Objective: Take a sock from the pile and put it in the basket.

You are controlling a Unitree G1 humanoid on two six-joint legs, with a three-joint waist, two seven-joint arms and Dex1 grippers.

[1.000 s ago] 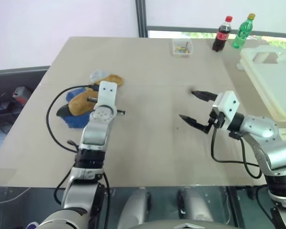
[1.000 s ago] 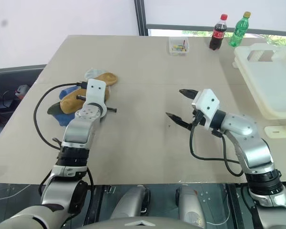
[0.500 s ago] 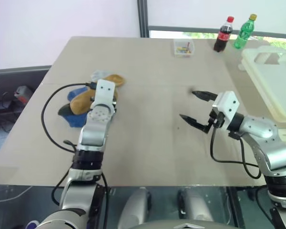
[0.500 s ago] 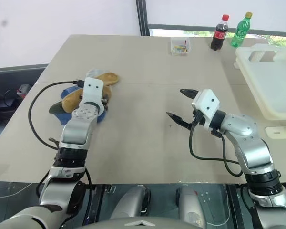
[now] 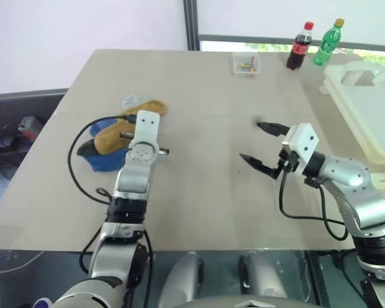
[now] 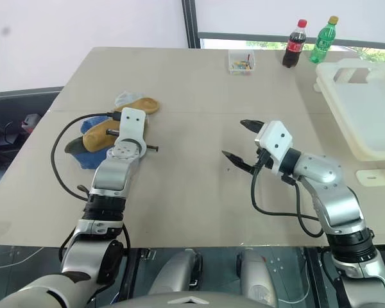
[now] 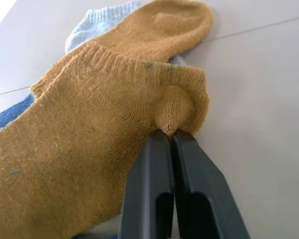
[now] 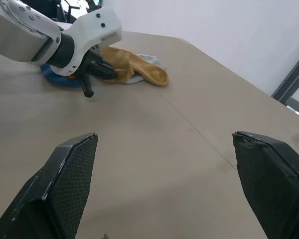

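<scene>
Tabletop, mustard sock [image 7: 89, 164] (ribbed cuff)

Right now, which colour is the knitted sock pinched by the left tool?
Mustard-yellow sock, clearest in the left wrist view.

Table [image 5: 199, 192]: pile [image 5: 115, 131] on the left side, socks overlapping. Left gripper [image 7: 170, 137] at the pile's right edge, touching one sock [image 7: 89, 144]. Right gripper [image 5: 262, 146] right of centre, above bare table, well apart from the pile. Basket [image 5: 366, 102] at the right edge. Box [image 5: 246, 63] at the far edge, centre-right; two bottles [image 5: 313, 43] just right of it, behind the basket.
</scene>
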